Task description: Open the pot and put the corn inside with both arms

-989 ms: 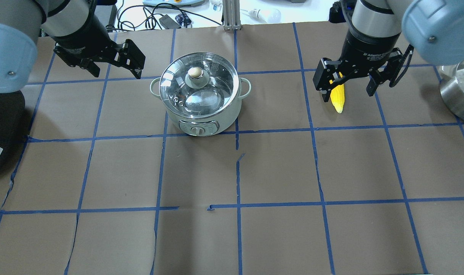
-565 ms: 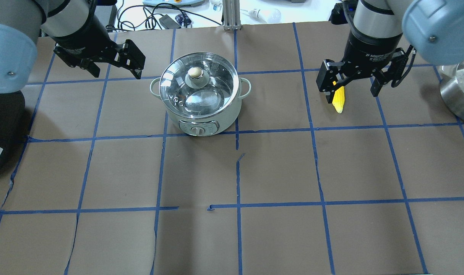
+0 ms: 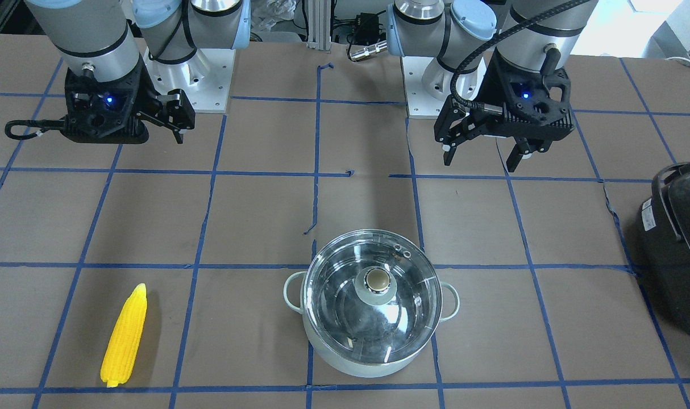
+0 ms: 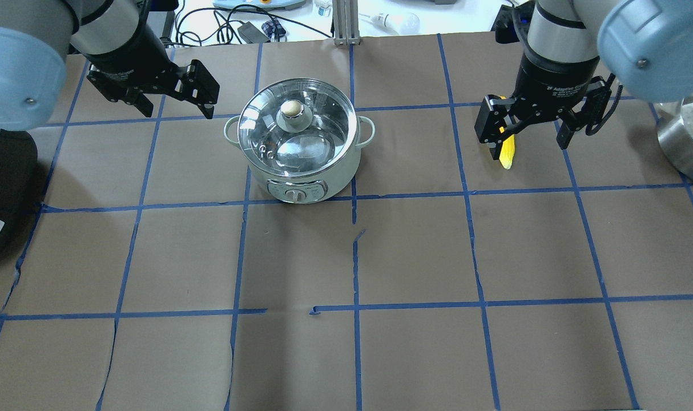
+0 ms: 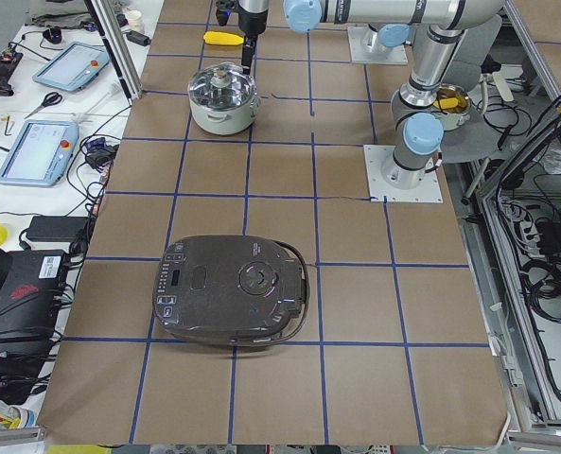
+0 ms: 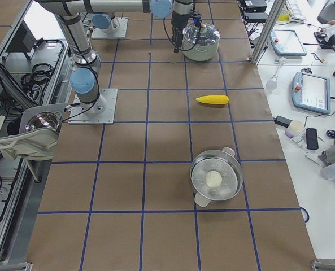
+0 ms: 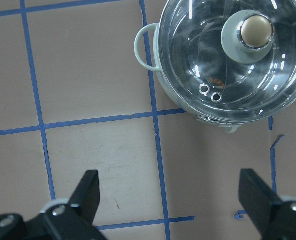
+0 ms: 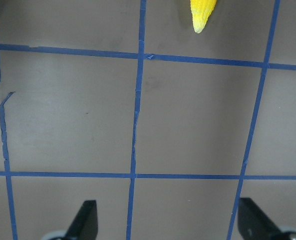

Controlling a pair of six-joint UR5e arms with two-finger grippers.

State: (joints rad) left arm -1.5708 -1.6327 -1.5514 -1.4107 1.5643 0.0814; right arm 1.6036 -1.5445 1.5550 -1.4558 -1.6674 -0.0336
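Gaping empty: left gripper (image 4: 175,108), right gripper (image 4: 524,140) ("2F Adaptive" label); pot (image 4: 301,171) lidded, corn (image 3: 124,335) flat.

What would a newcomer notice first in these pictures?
The bright yellow corn lies alone on the brown table, on the right arm's side. Next comes the shiny pot near the middle, glass lid on, while the left pincer and right pincer hang open and empty.

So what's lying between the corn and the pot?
Nothing: between the corn and the pot there is only bare brown paper crossed by a blue tape line, clearest in the front-facing view.
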